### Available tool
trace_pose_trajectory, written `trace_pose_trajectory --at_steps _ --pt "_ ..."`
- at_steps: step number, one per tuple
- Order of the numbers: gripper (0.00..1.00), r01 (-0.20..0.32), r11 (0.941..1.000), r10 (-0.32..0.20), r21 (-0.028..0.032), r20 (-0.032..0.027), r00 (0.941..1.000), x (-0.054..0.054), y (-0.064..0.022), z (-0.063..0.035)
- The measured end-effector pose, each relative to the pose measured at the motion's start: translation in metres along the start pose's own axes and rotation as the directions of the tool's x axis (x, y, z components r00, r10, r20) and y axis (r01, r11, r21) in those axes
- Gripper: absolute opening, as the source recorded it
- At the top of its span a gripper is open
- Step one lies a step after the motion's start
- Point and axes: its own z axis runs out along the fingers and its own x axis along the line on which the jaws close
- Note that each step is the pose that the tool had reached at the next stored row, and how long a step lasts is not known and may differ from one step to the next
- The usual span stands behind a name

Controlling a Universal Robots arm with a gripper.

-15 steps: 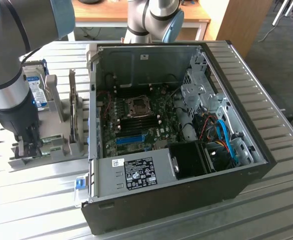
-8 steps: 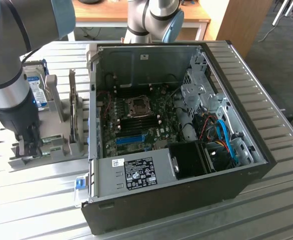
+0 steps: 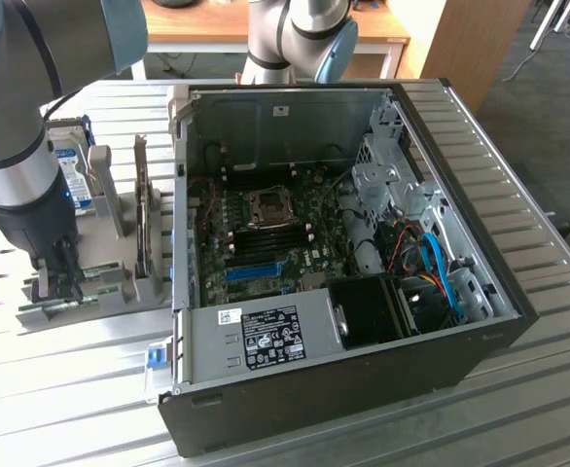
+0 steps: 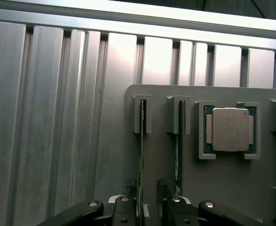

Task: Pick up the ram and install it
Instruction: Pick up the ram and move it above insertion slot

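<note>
Here, a grey robot arm reaches down to a grey holder (image 3: pixel 110 277) on a ribbed metal desk (image 3: pixel 71 389). In the exterior view, the claw (image 3: pixel 59 284) sits low over the holder's near end, where green strips lie in its slots. From that side I cannot tell which strip it straddles.

The wrist view shows this. The claw (image 4: pixel 147 195) is released, with its two dark fingers (image 4: pixel 164 190) parted. The ram (image 4: pixel 142 141), a thin green stick standing on edge in a slot of the holder, runs between them. A second green stick (image 4: pixel 179 141) stands in the next slot, just outside one finger. Further along the holder, a silver processor chip (image 4: pixel 230 129) rests in a square recess.

The exterior view shows what surrounds the holder. A blue-labelled hard drive (image 3: pixel 74 170) stands at its far end. An open computer case (image 3: pixel 363 389) sits just beside the holder, on the exterior view's right, with its motherboard (image 3: pixel 266 243) exposed.
</note>
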Motion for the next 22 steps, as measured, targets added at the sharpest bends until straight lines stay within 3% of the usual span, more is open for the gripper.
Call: trace_pose_trajectory --at_steps 7,12,22 --pt "0.31 0.0 1.0 0.0 -0.0002 -0.0002 1.0 0.0005 -0.0003 0.009" --pt "0.31 0.0 1.0 0.0 0.0001 0.0001 1.0 0.0004 -0.0009 0.0092" --pt "0.31 0.0 1.0 0.0 -0.0001 0.0 1.0 0.001 -0.0098 0.0086"
